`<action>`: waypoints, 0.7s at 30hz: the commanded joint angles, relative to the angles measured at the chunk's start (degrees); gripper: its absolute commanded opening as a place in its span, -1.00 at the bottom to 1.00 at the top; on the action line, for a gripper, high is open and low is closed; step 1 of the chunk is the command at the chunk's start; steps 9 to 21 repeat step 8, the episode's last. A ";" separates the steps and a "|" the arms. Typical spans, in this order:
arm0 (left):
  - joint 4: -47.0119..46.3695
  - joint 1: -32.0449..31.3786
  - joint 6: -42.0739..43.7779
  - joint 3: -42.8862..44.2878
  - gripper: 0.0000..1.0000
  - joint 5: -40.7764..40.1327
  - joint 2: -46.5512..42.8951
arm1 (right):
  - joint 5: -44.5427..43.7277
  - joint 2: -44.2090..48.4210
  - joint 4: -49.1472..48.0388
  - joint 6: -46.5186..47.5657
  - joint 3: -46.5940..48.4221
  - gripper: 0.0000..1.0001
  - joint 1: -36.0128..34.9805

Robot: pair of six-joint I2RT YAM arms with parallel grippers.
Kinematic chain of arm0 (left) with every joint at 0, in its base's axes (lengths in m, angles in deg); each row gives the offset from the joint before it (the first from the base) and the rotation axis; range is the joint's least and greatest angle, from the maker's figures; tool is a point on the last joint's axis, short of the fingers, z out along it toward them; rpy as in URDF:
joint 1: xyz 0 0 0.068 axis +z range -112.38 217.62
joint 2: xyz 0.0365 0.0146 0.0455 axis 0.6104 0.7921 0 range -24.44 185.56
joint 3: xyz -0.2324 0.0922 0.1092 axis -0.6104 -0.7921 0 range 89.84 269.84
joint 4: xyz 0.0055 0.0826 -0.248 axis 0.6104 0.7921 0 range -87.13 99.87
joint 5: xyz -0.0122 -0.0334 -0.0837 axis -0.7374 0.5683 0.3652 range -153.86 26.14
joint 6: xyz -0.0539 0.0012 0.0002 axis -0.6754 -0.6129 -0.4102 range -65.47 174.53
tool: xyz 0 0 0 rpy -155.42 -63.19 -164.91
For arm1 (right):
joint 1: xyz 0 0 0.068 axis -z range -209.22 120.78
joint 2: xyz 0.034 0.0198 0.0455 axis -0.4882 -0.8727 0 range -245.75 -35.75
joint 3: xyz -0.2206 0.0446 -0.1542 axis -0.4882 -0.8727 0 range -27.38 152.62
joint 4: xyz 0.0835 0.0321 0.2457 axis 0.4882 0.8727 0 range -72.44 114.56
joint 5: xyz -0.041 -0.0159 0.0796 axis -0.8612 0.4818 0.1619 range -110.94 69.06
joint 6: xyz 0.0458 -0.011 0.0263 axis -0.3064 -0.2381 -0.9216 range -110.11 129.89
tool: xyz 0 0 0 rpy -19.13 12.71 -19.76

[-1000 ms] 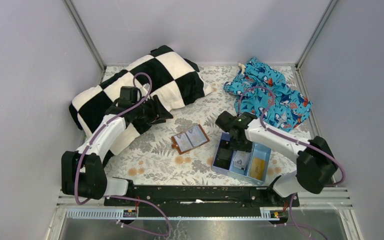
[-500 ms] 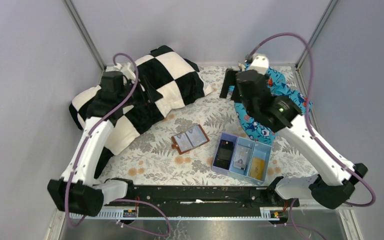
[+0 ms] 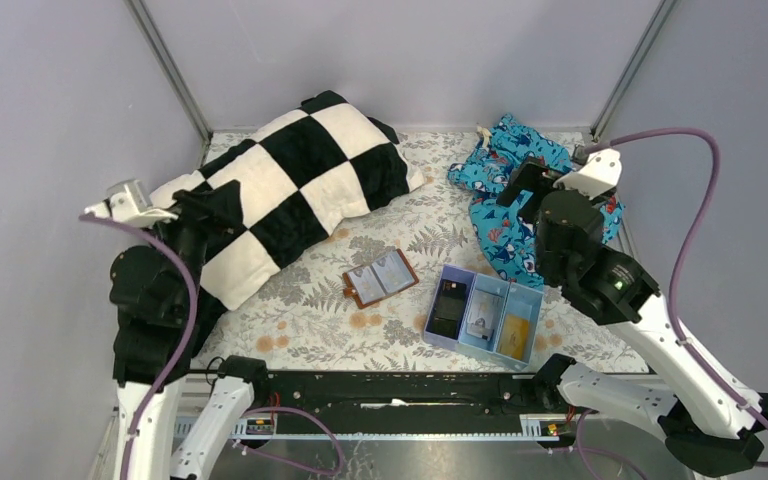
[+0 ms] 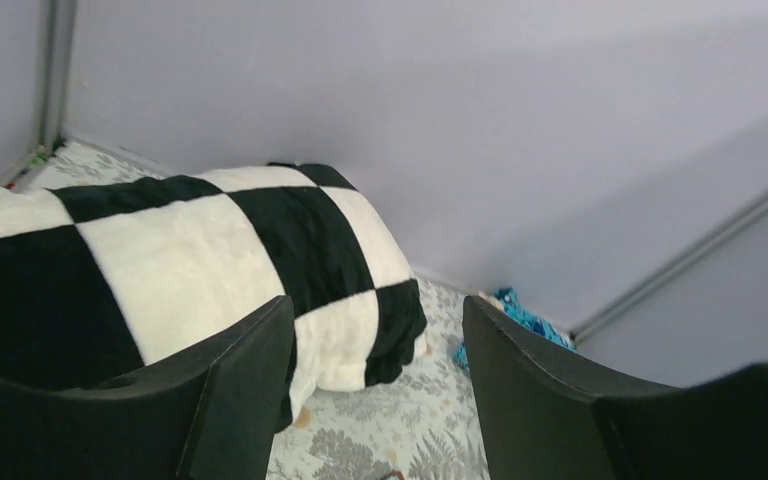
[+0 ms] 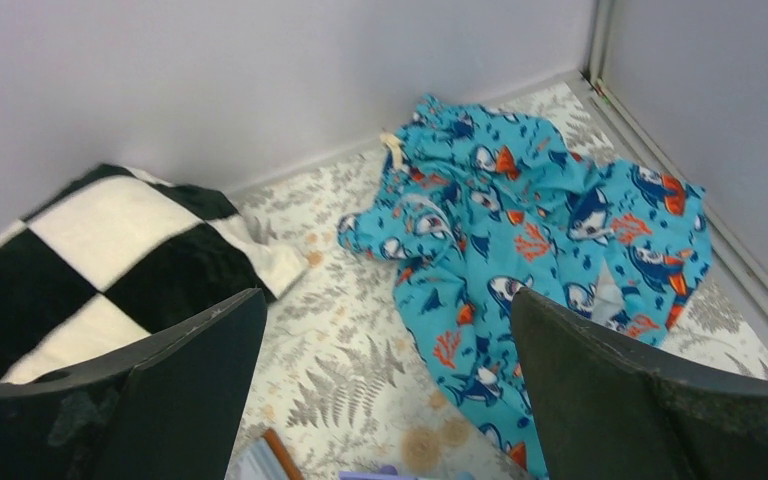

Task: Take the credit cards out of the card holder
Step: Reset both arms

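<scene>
Fig. legend (top view unless noted)

Card holder (image 3: 380,278): lies open and flat on the table (image 3: 290,320), mid-table, just left of the tray (image 3: 475,351). No card can be made out in its pockets (too small to be sure).

Long axis: runs lower-left to upper-right across the view, w/ the pockets facing up.

Credit cards: the pale one (image 3: 482,320) is in the tray's middle compartment and the orange-gold one (image 3: 518,333) in its right compartment. A black blocky item (image 3: 448,305) fills the left compartment.

Left end effector (image 4: 375,305): jaws spread wide and holding nothing. It is raised over the checkered pillow (image 3: 290,180), so the holder lies to its right and toward the near edge, well apart.

Right end effector (image 5: 388,295): jaws also spread and empty. It is raised by the blue printed cloth (image 3: 490,150), so the holder lies to its left and nearer the bases, well apart.

Nearer arm: approx. equal offsets, and height cannot be read, so neither is clearly closer.

Judgement: both cards appear to be out of the holder, so the task looks complete. Any further reach would have to come down and inward to the table's centre, across the holder's tilted axis.
</scene>
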State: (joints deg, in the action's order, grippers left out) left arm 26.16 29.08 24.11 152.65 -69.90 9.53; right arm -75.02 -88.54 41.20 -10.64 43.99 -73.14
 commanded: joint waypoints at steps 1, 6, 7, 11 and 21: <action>-4.91 0.30 -0.76 -3.15 0.35 -7.36 -1.81 | -2.43 0.81 3.85 -7.30 -3.32 0.99 -0.29; -3.26 0.30 -0.61 -3.85 0.43 -7.69 -1.87 | -1.07 1.11 6.79 -11.77 -4.39 0.99 -0.29; -3.53 0.28 -0.52 -4.25 0.47 -7.32 -2.01 | -0.79 1.11 6.80 -11.93 -4.56 0.99 -0.32; -3.80 0.27 -0.19 -4.65 0.52 -6.90 -2.21 | -0.66 1.16 6.76 -12.16 -4.69 0.99 -0.31; -3.80 0.27 -0.19 -4.65 0.52 -6.90 -2.21 | -0.66 1.16 6.76 -12.16 -4.69 0.99 -0.31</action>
